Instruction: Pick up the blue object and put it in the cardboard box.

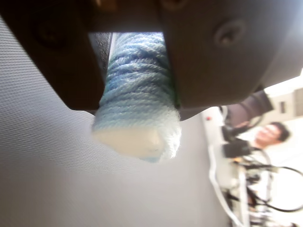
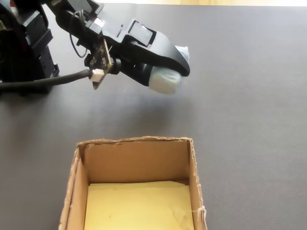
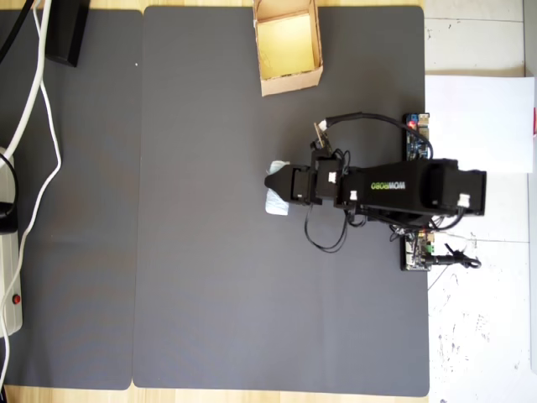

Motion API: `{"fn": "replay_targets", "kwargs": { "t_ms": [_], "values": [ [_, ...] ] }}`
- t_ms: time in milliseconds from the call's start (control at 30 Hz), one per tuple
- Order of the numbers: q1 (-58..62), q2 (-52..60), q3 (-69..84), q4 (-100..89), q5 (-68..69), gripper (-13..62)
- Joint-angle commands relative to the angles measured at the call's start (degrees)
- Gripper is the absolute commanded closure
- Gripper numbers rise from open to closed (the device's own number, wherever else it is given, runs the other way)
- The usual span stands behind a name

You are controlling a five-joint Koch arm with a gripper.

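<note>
The blue object (image 1: 139, 109), a pale blue-and-white roll of wound yarn, sits clamped between my gripper's (image 1: 137, 94) two dark jaws and sticks out below them in the wrist view. In the fixed view the gripper (image 2: 170, 72) holds the roll (image 2: 165, 80) in the air above the dark mat, beyond the cardboard box (image 2: 192, 163), whose yellowish inside is open to the top. From overhead, the roll (image 3: 273, 201) shows at the left tip of the arm, with the box (image 3: 289, 80) further up the picture.
A dark grey mat (image 3: 210, 252) covers the table. White cables (image 3: 38, 101) and a power strip lie at the overhead view's left edge. The arm's base and circuit boards (image 3: 417, 248) stand at the mat's right edge, beside white paper (image 3: 478, 122).
</note>
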Motion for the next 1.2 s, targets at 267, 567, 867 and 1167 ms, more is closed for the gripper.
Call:
{"fn": "replay_targets", "kwargs": {
  "t_ms": [267, 567, 867, 1167],
  "values": [
    [9.32, 8.17, -6.86, -12.3, -4.22, 58.8],
    [27.95, 7.73, -20.21, -7.73, -10.46, 58.9],
    [36.12, -1.23, -30.76, 0.79, -11.34, 58.8],
    [39.55, -8.79, -38.23, 8.26, -11.07, 52.4]
  ]
}}
